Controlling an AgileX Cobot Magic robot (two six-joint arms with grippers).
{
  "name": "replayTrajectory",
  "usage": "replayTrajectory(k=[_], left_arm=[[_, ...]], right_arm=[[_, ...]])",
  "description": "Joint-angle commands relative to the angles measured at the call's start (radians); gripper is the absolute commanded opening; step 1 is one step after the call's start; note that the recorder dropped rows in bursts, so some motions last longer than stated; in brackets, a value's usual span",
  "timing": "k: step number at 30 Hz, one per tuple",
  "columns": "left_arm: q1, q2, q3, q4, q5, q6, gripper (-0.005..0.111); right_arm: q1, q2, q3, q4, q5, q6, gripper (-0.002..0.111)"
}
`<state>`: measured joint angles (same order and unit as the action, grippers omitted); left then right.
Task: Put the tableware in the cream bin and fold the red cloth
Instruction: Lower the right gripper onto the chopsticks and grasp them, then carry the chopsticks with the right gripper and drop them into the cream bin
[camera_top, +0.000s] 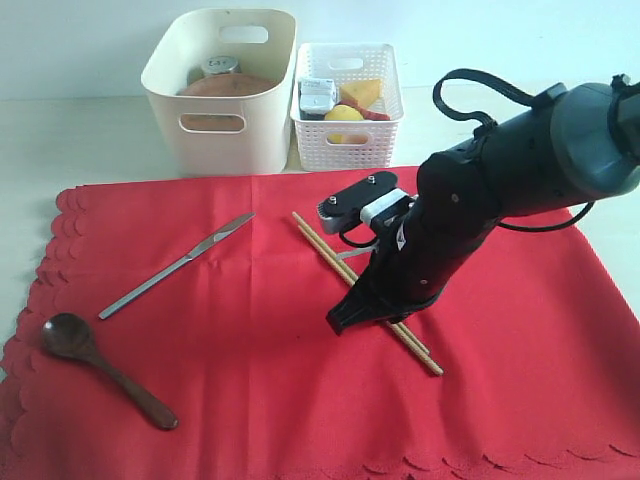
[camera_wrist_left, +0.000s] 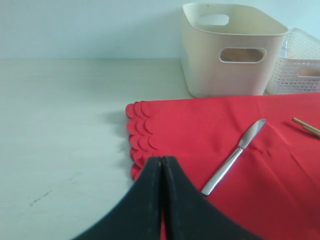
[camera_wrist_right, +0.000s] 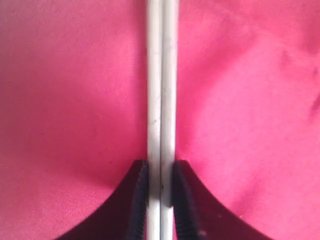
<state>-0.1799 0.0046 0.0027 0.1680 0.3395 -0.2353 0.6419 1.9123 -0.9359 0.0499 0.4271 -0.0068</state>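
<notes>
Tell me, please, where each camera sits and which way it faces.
Exterior: high, at the near edge of the cloth, looking down toward the bin; right arm shows.
Left wrist: low over bare table, facing knife and bin; shut left gripper shows.
Right wrist: close above the cloth, looking down at the chopsticks; right gripper clamps them.
Shared: exterior and left wrist both see knife and bin.

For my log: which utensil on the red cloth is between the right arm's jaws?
The wooden chopsticks, the pale pair: the jaws press on both sides of them. The metal knife and dark wooden spoon lie free, farther left.
</notes>
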Motion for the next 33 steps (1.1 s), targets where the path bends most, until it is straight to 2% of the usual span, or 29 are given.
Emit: replayTrajectory(k=[1, 16, 26, 33], left_arm=[[-0.006, -0.005, -0.003, 0.003, -0.012, -0.004, 0.001], [-0.006, -0.005, -0.003, 0.003, -0.012, -0.004, 0.001], [-0.006, -0.005, -0.003, 0.003, -0.012, -0.004, 0.001], [-0.006, -0.005, -0.003, 0.003, -0.012, -0.004, 0.001]], right_arm=[[-0.002, 0.029, 0.009, -0.005, 0.036, 0.007, 0.0], [-0.002, -0.173, 0.009, 0.003, 0.178, 0.007, 0.0], [-0.002, -0.284, 0.009, 0.003, 0.205, 0.007, 0.0], [-0.002, -0.304, -0.105, 0.003, 0.232, 0.007, 0.0]])
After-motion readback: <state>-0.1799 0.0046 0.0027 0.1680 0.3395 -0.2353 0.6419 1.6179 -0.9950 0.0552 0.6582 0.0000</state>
